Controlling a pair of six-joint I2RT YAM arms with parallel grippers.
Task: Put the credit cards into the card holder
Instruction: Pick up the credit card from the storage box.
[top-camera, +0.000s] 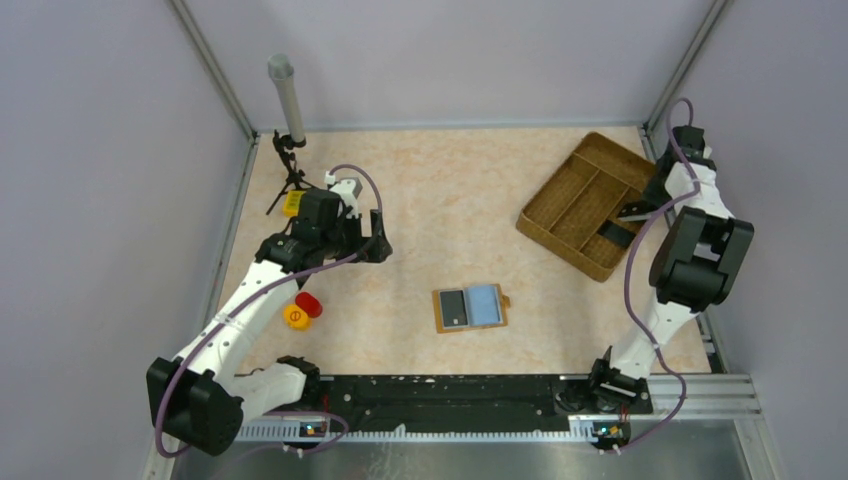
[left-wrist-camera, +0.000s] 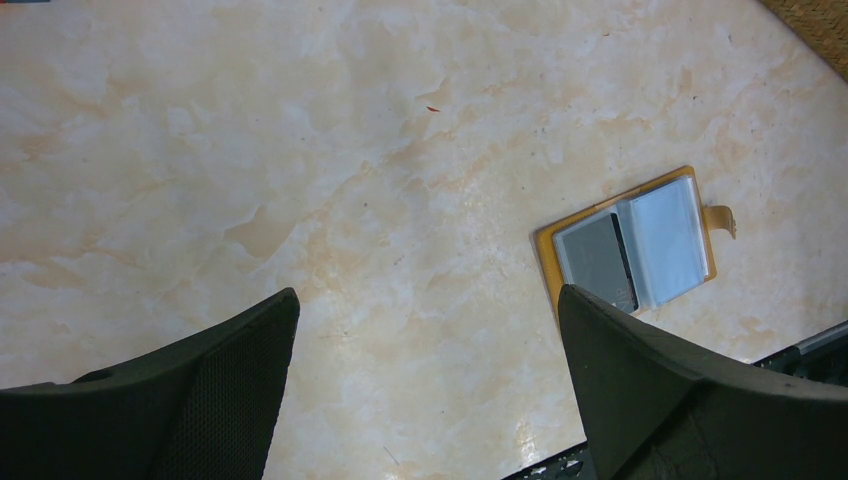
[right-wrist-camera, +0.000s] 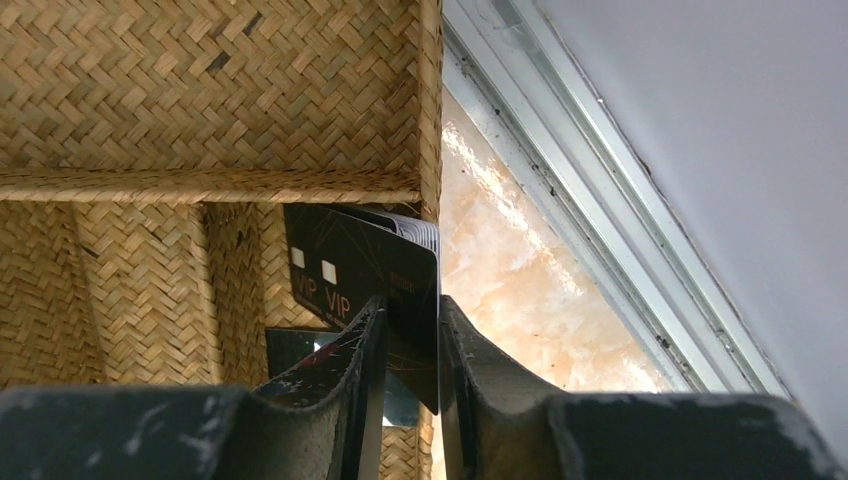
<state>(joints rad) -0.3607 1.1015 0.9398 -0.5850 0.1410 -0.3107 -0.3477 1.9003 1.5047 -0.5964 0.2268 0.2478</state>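
Observation:
The orange-tan card holder (top-camera: 470, 308) lies open mid-table, a dark grey card (top-camera: 455, 308) and a light blue card (top-camera: 485, 304) in its sleeves; the left wrist view shows it (left-wrist-camera: 630, 245) too. My left gripper (top-camera: 380, 245) hovers wide open over bare table (left-wrist-camera: 428, 300), left of the holder. My right gripper (right-wrist-camera: 412, 305) reaches into the woven tray's right end, its jaws drawn in close on a black "VIP" credit card (right-wrist-camera: 370, 260) leaning at the tray wall. Another dark card (right-wrist-camera: 300, 345) lies beneath it.
The brown woven compartment tray (top-camera: 560, 215) sits at the back right beside the metal frame rail (right-wrist-camera: 560, 230). A yellow and a red round cap lie near the left arm. A small tripod with a grey tube (top-camera: 288, 100) stands at the back left.

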